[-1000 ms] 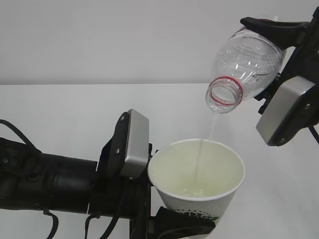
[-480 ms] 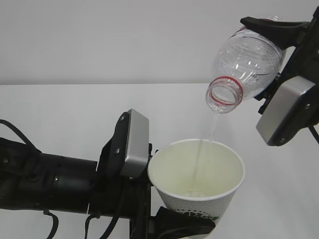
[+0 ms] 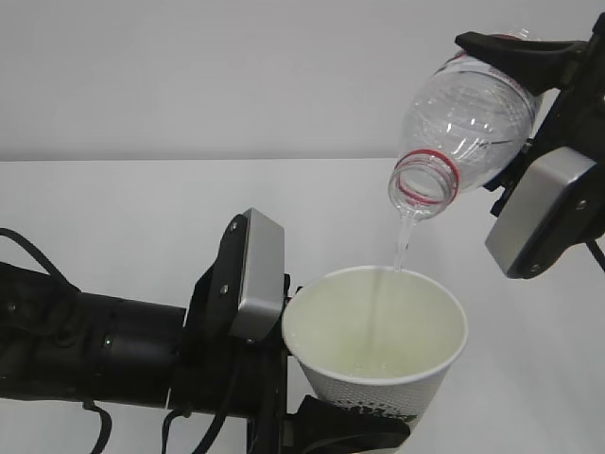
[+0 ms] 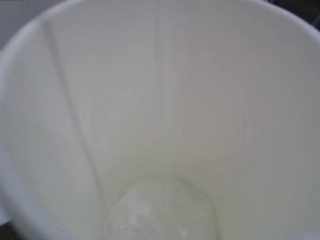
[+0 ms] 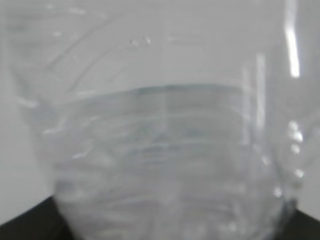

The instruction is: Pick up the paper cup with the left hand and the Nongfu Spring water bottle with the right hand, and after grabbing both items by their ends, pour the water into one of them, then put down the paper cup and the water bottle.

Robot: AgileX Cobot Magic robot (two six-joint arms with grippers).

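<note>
Taking the paper cup [image 3: 375, 333] as our landmark, we are seeing open white table [image 3: 113, 203] stretching behind it and to its far side, with nothing standing there. Directly above its mouth, the Nongfu Spring water bottle [image 3: 463, 113] is hanging tilted neck-down, and a thin stream of water [image 3: 402, 246] is falling between them, so that gap is barred. Up and to the right of the cup, the right hand [image 3: 544, 203] is filling the corner (its grey plate jutting inward). Hard against the cup's left side, the left hand [image 3: 248, 274] and its dark arm are blocking any approach from there.
</note>
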